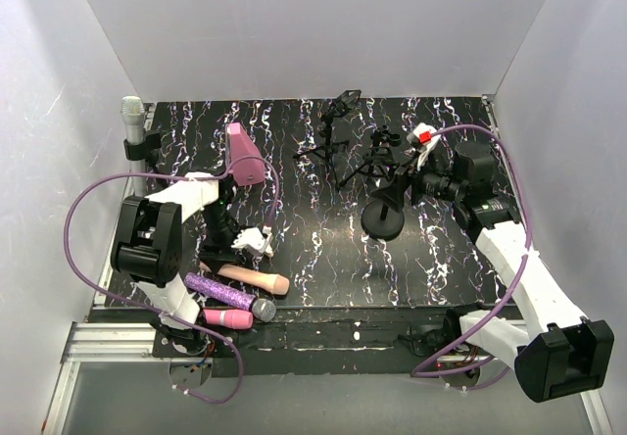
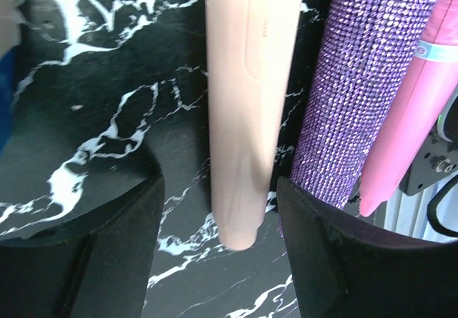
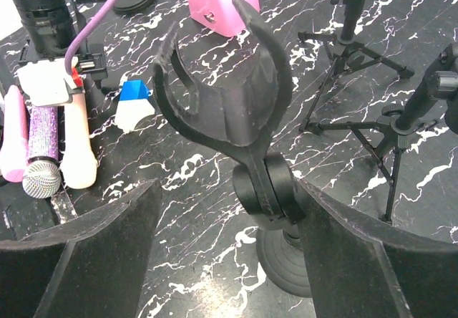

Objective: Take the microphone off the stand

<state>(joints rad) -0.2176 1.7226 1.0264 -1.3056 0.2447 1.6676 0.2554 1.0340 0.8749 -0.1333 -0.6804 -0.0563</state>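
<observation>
A beige microphone (image 1: 257, 278) lies flat on the black marbled table, at the front left. My left gripper (image 1: 253, 246) hangs over its handle end. In the left wrist view the microphone (image 2: 243, 117) runs between the left gripper's (image 2: 218, 210) open jaws, with a gap on each side. The black stand (image 1: 384, 217) on its round base is right of centre, and its forked clip (image 3: 222, 96) is empty. My right gripper (image 3: 229, 189) is open around the joint below the clip. Its right finger is close against that joint and its left finger is well clear.
A purple glitter microphone (image 1: 217, 286) and a pink one (image 1: 227, 315) lie beside the beige one. A silver microphone (image 1: 132, 117) sits in a holder at the far left edge. A pink object (image 1: 243, 156) and black tripod stands (image 1: 333, 146) are further back.
</observation>
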